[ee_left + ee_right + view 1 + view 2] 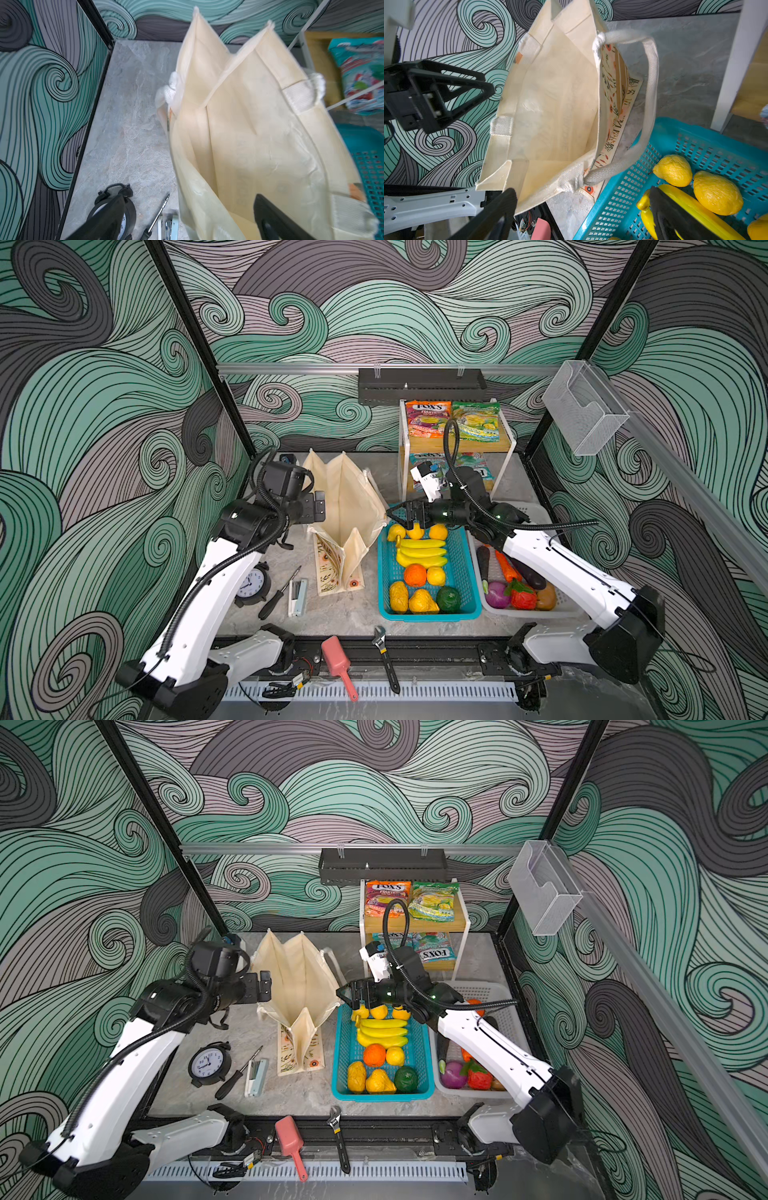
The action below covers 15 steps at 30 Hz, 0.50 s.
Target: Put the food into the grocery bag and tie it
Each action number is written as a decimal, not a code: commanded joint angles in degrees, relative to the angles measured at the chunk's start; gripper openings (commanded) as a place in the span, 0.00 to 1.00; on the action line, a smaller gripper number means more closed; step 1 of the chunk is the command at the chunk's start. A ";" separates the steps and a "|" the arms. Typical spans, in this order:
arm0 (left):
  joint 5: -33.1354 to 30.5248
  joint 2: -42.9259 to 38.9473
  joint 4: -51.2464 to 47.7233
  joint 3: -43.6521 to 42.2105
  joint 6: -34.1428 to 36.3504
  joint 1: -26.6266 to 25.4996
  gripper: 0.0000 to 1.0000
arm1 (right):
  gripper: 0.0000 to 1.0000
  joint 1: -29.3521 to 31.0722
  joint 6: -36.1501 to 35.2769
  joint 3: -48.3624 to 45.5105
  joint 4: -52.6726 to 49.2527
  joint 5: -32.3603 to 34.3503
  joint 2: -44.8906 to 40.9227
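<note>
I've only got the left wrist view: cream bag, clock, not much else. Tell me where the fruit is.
Observer: In both top views the fruit sits in the teal basket, just right of the grocery bag.
Operator: Report the right claw.
Observer: The right claw is open and empty, hovering over the basket's far end, close to the bag.
Operator: Now find the candy.
Observer: The orange-red packet and the green packet lie side by side on the top shelf of the rack behind the basket.
</note>
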 commanded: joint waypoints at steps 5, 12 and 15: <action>0.83 3.93 3.84 -3.35 0.59 1.55 0.83 | 0.99 1.43 3.01 1.97 2.67 2.30 3.76; 3.70 2.52 4.81 -6.66 0.74 2.07 0.10 | 0.85 5.25 3.47 10.01 -1.12 9.63 14.34; 8.49 1.93 4.50 -7.17 0.29 2.02 0.00 | 0.78 5.81 4.71 12.06 -1.46 9.46 16.97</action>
